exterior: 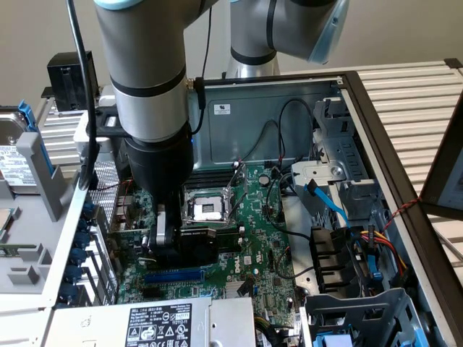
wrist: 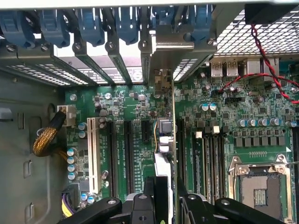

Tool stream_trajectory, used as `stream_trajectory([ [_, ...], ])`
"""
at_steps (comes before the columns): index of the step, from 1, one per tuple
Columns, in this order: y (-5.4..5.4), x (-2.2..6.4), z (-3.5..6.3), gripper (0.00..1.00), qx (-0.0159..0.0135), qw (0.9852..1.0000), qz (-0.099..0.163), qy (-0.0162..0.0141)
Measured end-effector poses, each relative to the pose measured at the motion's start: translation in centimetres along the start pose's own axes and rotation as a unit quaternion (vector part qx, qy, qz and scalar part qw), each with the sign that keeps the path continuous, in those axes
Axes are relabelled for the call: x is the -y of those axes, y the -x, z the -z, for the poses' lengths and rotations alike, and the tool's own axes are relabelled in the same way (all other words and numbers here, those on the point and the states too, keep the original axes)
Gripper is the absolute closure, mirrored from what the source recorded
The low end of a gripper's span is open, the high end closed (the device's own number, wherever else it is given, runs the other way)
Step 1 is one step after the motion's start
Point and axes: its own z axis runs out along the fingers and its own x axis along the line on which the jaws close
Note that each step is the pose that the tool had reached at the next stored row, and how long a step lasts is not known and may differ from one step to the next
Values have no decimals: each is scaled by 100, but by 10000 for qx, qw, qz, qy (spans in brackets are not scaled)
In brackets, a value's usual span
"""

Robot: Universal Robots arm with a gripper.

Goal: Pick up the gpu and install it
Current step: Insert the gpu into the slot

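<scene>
Inside the case (exterior: pixel 253 116), over the motherboard (exterior: pixel 269 238), your hand (wrist: pixel 166 186) was clamped on the gpu (wrist: pixel 164 140), card standing upright among the expansion slots (wrist: pixel 112 156)

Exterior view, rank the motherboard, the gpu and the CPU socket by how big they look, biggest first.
1. motherboard, by far the largest.
2. gpu, though the arm hides part of it.
3. CPU socket, which looks close in size to the gpu's visible part, so the order of these two is unsure.
</scene>
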Motion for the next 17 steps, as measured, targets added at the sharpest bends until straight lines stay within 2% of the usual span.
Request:
stream_trajectory([
  [17, 6, -27, -32, 72, -1, 10000, 0, 0],
])
